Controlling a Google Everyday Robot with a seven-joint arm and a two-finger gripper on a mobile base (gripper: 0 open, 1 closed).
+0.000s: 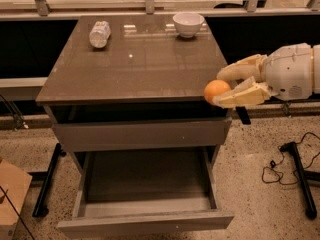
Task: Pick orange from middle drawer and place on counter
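The orange [216, 90] is held in my gripper [226, 86], shut on it, at the counter's front right corner, well above the counter's top. The counter [135, 59] is a glossy grey-brown slab. The middle drawer [145, 184] below is pulled open and its dark floor holds nothing that I can see. My white arm [292, 71] reaches in from the right.
A white bowl [188, 24] stands at the counter's back right. A clear plastic bottle [99, 33] lies at the back left. A cardboard box [12, 194] sits on the floor at the left. Cables and a stand leg [300, 169] lie on the floor at the right.
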